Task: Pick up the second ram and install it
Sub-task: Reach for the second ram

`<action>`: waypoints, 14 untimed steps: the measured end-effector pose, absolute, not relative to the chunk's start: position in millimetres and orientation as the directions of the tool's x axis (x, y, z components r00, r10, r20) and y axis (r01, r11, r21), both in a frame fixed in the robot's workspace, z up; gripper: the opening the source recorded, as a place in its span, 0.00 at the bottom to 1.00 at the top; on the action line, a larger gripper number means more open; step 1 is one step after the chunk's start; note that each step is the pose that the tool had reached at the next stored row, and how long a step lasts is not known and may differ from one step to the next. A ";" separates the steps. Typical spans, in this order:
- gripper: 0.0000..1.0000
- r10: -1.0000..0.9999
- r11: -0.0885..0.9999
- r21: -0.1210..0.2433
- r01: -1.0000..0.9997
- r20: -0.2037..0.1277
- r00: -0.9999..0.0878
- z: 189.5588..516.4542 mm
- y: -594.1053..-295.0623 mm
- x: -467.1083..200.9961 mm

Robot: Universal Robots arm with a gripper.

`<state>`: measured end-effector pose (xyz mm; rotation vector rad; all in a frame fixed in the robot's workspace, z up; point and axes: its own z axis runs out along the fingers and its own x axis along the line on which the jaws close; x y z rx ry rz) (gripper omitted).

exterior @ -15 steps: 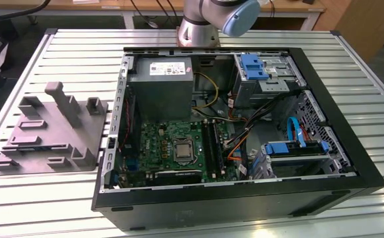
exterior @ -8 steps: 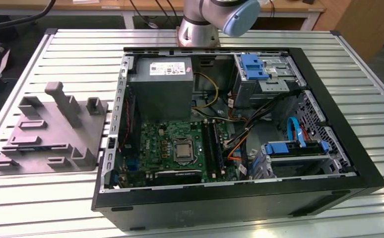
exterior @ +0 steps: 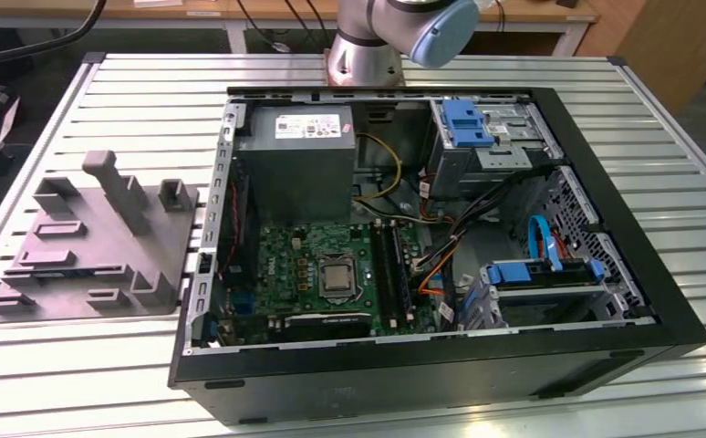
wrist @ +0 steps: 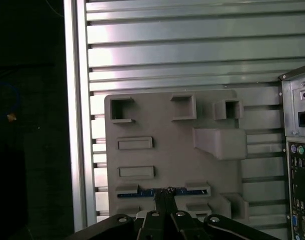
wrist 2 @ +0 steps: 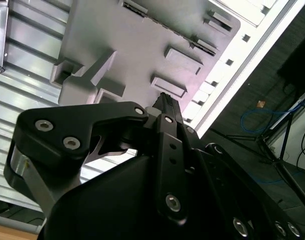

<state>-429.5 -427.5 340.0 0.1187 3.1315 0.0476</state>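
Silver table slats lie under it all. Closest to my camera, the claw looks closed, its two tips pinched on the top edge of the second ram. That thin blue stick stands on its edge in a slot of the grey holder. Just beside the holder sits the open computer case. I think this pick goes well if I hold the stick at its middle, keep it level, and pull it straight out of the holder slowly, so it does not jam.
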 end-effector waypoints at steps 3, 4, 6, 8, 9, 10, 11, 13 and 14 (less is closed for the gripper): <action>0.10 0.075 0.997 0.031 0.075 -0.006 -0.997 338.9 -428.5 -429.4; 0.10 0.075 0.997 0.031 0.075 -0.006 -0.997 338.4 -429.4 -429.4; 0.10 0.073 0.997 0.031 0.073 -0.006 -0.997 336.7 -431.7 -429.5; 0.10 0.071 0.997 0.031 0.071 -0.006 -0.997 334.8 -434.8 -429.5; 0.10 0.070 0.997 0.031 0.070 -0.006 -0.997 333.5 -436.9 -429.5; 0.10 0.070 0.997 0.031 0.069 -0.006 -0.998 332.2 -438.9 -429.5; 0.10 0.069 0.997 0.031 0.069 -0.006 -0.998 330.9 -441.1 -429.5; 0.10 0.067 0.997 0.031 0.067 -0.006 -0.998 328.4 -445.5 -429.5; 0.10 0.067 0.997 0.031 0.066 -0.006 -0.998 327.1 -447.4 -429.5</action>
